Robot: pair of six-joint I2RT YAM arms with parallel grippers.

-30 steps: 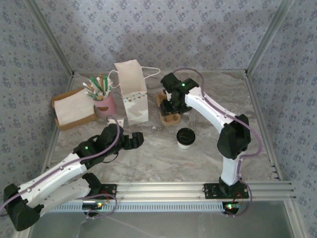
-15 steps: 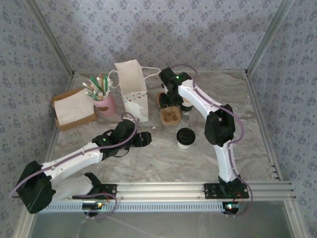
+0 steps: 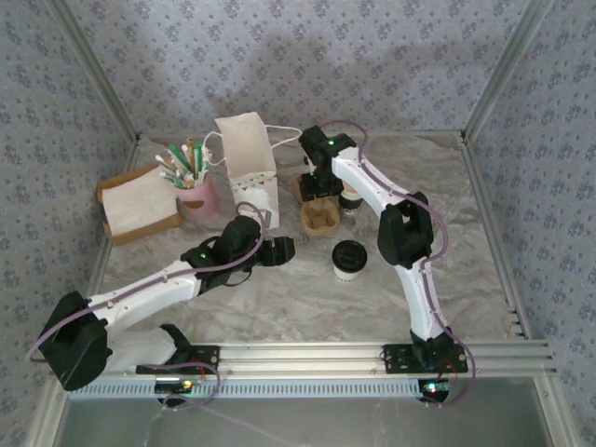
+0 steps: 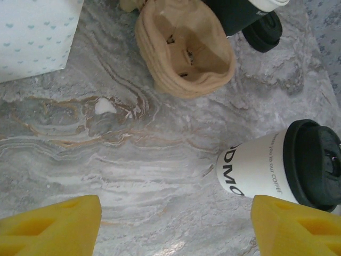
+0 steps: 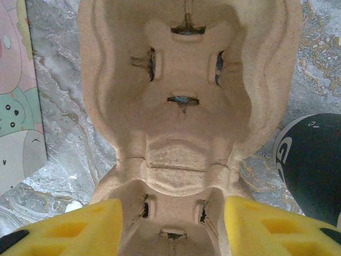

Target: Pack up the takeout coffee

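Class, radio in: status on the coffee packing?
Left gripper open, short of the takeout coffee. Coffee upright, unheld. Right gripper straddles cup carrier, grip unclear. Nothing between left gripper and coffee.

Left claw (image 4: pixel 176 226) over counter (image 4: pixel 106 160): takeout coffee (image 4: pixel 272 168) ahead-right, cup carrier (image 4: pixel 184 53) farther ahead, bag (image 4: pixel 32 37) ahead-left. Right claw (image 5: pixel 173 229): cup carrier's near end between its fingers (image 5: pixel 69 229), second cup (image 5: pixel 314 165) to the right, on counter.

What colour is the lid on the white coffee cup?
Black lid, clearest in the left wrist view.
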